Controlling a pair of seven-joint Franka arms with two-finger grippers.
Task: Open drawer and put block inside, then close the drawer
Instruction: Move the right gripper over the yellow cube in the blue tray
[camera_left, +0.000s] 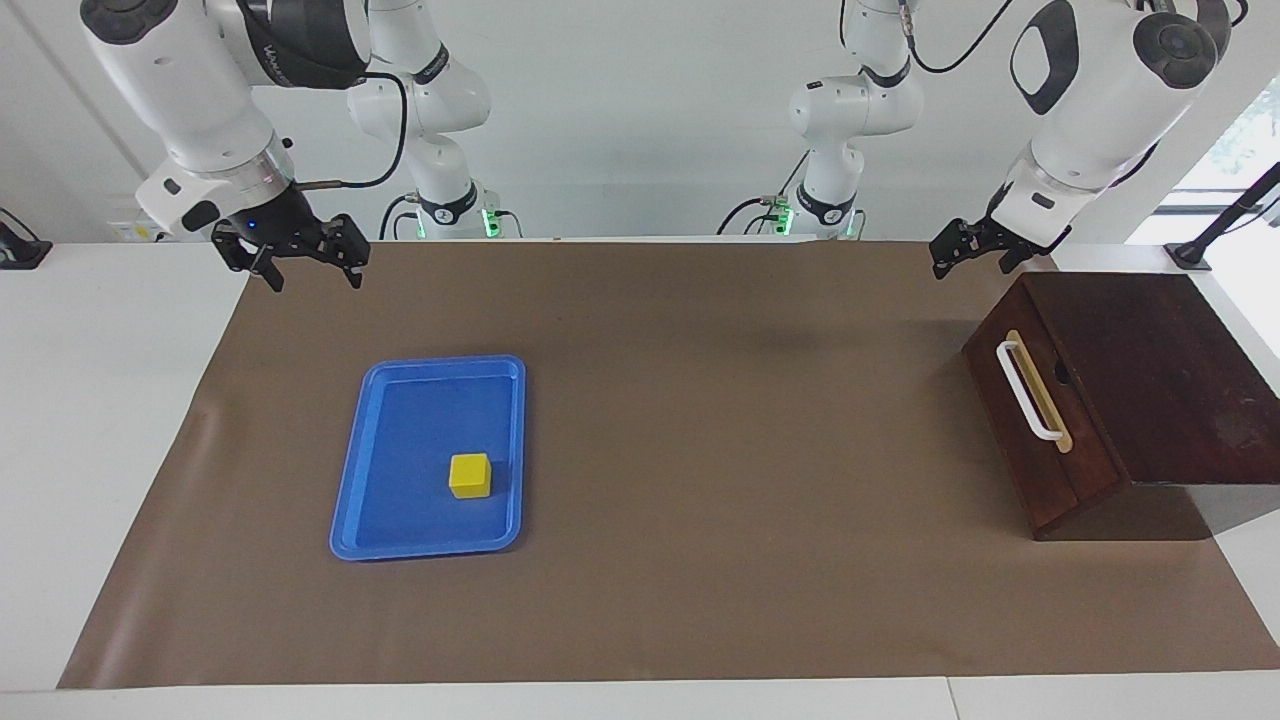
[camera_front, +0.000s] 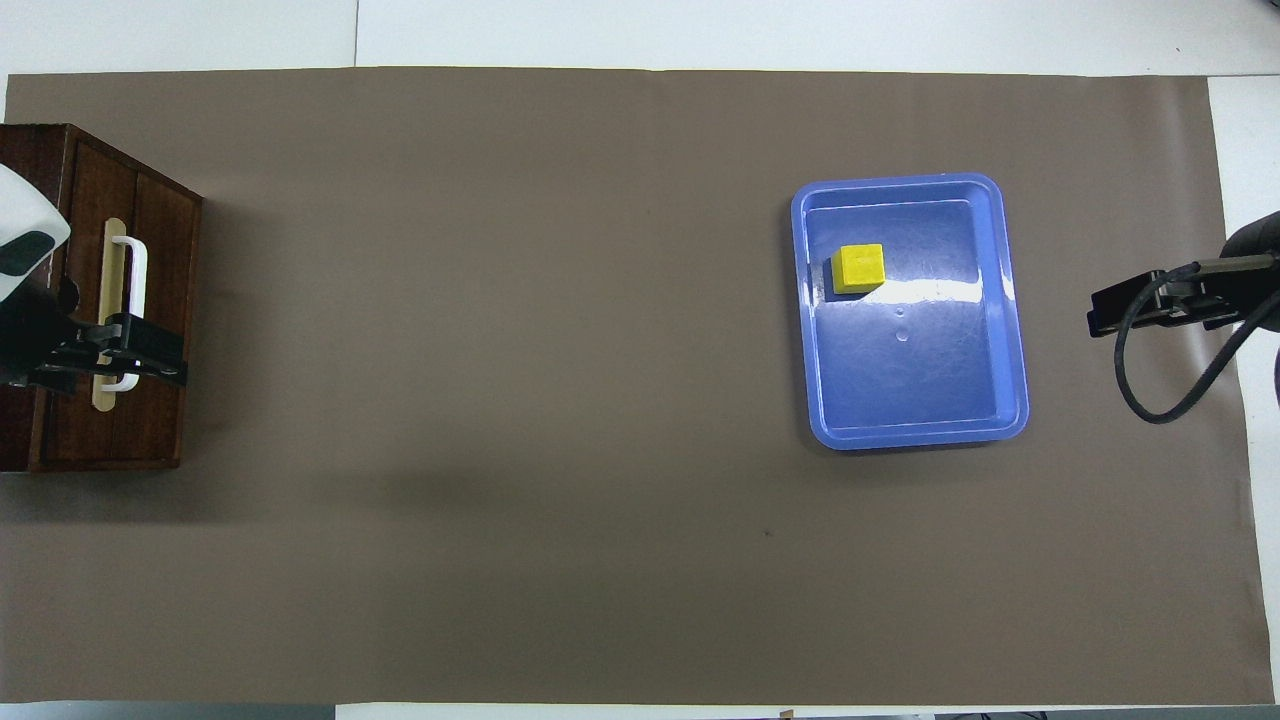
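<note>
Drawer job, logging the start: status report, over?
Left gripper and right gripper open, raised, empty. Drawer shut. Block in blue tray. Nothing in the way.

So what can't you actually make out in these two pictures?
- Inside of the drawer: hidden, both views; it sits closed in the wooden box.
- Drawer's handle: partly covered in the overhead view by the raised left gripper.
- Right gripper: cut off by the overhead view's edge.
</note>
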